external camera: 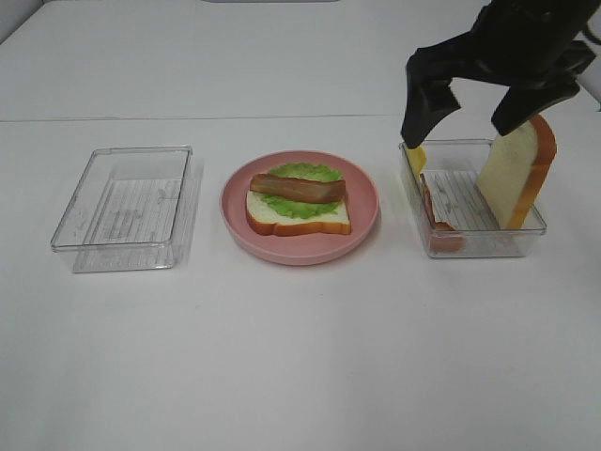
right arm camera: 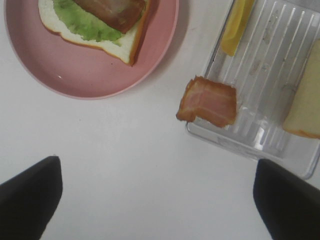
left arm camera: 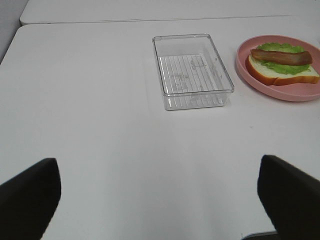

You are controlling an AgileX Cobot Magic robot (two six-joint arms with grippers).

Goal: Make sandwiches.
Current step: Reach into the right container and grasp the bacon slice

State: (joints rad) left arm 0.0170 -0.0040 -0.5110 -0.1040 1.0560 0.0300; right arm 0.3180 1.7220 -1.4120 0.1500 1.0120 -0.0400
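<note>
On your left, an empty clear box [external camera: 122, 202] sits on the desk, well apart from the work. The left gripper [left arm camera: 160, 200] shows only in its own wrist view. It hangs back over bare desk with its fingers spread wide and nothing between them, so leave it parked.

In the middle, the pink plate [external camera: 300, 252] carries the half-built sandwich. One bread slice [external camera: 324, 221] lies flat, a lettuce leaf [external camera: 305, 172] is spread over it, and one bacon strip [external camera: 298, 188] lies across the leaf. The base is done, then, and you appear to be at the step of fetching the next filling.

On your right, the second clear box [external camera: 479, 246] holds what is left. A yellow cheese square [external camera: 416, 158] leans against the wall nearest the plate. Another bacon strip [right arm camera: 207, 102] leans against that same wall, inside the box. The top bread slice [external camera: 515, 178] stands tilted against the far side. The right gripper [external camera: 458, 132] hovers above this box, open and empty.

Your next move is a descent onto one filling, probably the leaning bacon or the cheese. Both are thin and pressed to the wall, so bring one finger inside the box and one outside. Then close gently and lift straight up, so the box is not dragged along.
</note>
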